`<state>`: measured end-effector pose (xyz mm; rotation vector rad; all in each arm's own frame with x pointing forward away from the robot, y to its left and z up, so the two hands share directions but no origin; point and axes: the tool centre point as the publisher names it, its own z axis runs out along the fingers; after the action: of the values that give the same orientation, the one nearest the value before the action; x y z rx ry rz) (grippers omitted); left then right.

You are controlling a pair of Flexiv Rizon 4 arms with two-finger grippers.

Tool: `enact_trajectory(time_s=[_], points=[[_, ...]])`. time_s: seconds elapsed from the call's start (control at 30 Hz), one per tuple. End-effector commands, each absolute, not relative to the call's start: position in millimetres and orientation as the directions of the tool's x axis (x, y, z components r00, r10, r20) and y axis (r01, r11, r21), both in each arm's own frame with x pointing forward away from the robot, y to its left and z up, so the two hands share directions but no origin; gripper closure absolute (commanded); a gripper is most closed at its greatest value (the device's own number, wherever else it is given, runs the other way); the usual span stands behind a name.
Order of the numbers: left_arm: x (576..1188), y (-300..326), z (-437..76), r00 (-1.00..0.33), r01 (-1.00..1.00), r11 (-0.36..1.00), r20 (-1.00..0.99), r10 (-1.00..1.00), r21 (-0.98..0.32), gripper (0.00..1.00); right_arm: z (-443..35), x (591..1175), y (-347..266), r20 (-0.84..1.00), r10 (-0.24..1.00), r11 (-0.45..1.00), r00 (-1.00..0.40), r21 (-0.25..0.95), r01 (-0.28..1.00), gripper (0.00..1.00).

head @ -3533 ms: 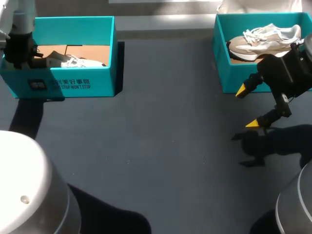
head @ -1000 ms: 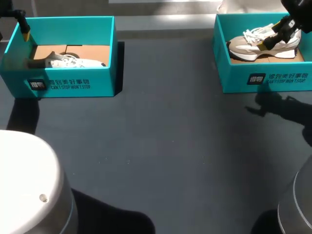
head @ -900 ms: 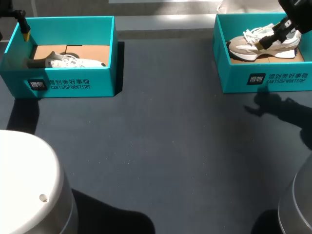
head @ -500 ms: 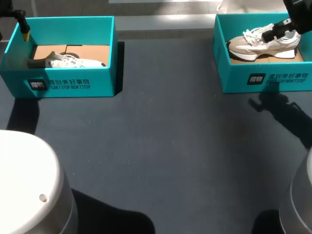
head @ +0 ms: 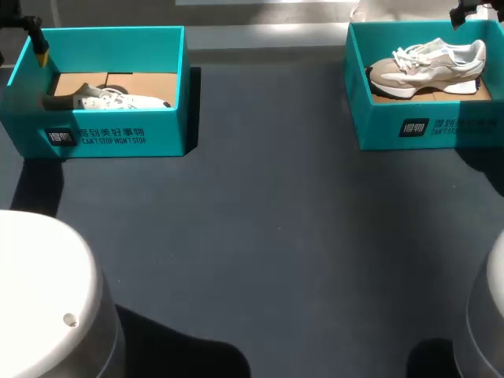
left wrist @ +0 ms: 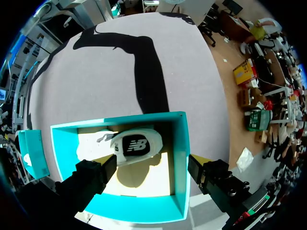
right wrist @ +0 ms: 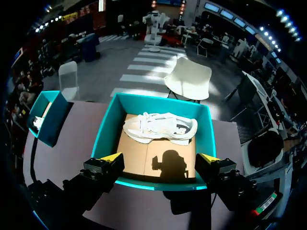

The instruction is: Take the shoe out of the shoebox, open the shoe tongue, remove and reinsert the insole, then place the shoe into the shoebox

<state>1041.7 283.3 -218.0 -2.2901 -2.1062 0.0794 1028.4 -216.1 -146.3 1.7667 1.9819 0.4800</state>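
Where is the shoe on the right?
Find the dark table, then the teal box at its far right corner. The shoe inside is beige with white laces. The other shoe, in the left box, sits half hidden.

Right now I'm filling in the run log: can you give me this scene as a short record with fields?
left box: teal, open top, left side
left shoe: inside left box, on its side
right box: teal, open top, right side
right shoe: inside right box
left pincer: open, empty, above left box
right pincer: open, empty, above right box
task stage: no shoe taken out yet
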Motion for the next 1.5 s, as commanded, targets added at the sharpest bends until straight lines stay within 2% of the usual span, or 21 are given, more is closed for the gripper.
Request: enact_trajectory(time_s=[0.03,0.6,0.67,0.73,0.83,1.07,1.13,1.23,1.27,1.3,1.37,1.47,1.5], points=[[1041,283,-218,0.083,0.995,-0.084,-0.016,0.996,-0.053,0.00,-171,1094,-227,-0.059,0.996,-0.041,0.069,0.391,0.919,0.00],[1041,283,-218,0.083,0.995,-0.084,-0.016,0.996,-0.053,0.00,-171,1094,-227,-0.059,0.996,-0.041,0.069,0.391,0.919,0.00],[1041,283,-218,0.083,0.995,-0.084,-0.016,0.996,-0.053,0.00,-195,1104,-236,-0.161,0.982,-0.031,0.095,0.363,0.931,0.00],[1041,283,-218,0.083,0.995,-0.084,-0.016,0.996,-0.053,0.00,-209,1116,-243,-0.115,0.984,-0.087,0.139,0.376,0.923,0.00],[1041,283,-218,0.083,0.995,-0.084,-0.016,0.996,-0.053,0.00,-224,1133,-253,-0.185,0.975,-0.052,0.124,0.352,0.935,0.00],[1041,283,-218,0.083,0.995,-0.084,-0.016,0.996,-0.053,0.00,-240,1167,-273,-0.197,0.974,-0.041,0.113,0.333,0.942,0.00],[1041,283,-218,0.083,0.995,-0.084,-0.016,0.996,-0.053,0.00,-247,1172,-278,-0.213,0.971,-0.036,0.107,0.314,0.949,0.15],[1041,283,-218,0.083,0.995,-0.084,-0.016,0.996,-0.053,0.00,-255,1175,-282,-0.218,0.970,-0.041,0.110,0.299,0.953,0.17],[1041,283,-218,0.083,0.995,-0.084,-0.016,0.996,-0.053,0.00,-258,1177,-284,-0.223,0.969,-0.041,0.110,0.295,0.955,0.20],[1041,283,-218,0.083,0.995,-0.084,-0.016,0.996,-0.053,0.00,-262,1178,-286,-0.226,0.968,-0.042,0.112,0.291,0.956,0.30],[1041,283,-218,0.083,0.995,-0.084,-0.016,0.996,-0.053,0.00,-268,1180,-289,-0.229,0.966,-0.052,0.120,0.284,0.957,0.38],[1041,283,-218,0.083,0.995,-0.084,-0.016,0.996,-0.053,0.00,-280,1187,-296,-0.248,0.960,-0.058,0.128,0.269,0.961,0.26],[1041,283,-218,0.083,0.995,-0.084,-0.016,0.996,-0.053,0.00,-283,1188,-298,-0.253,0.959,-0.059,0.128,0.262,0.963,0.26]])
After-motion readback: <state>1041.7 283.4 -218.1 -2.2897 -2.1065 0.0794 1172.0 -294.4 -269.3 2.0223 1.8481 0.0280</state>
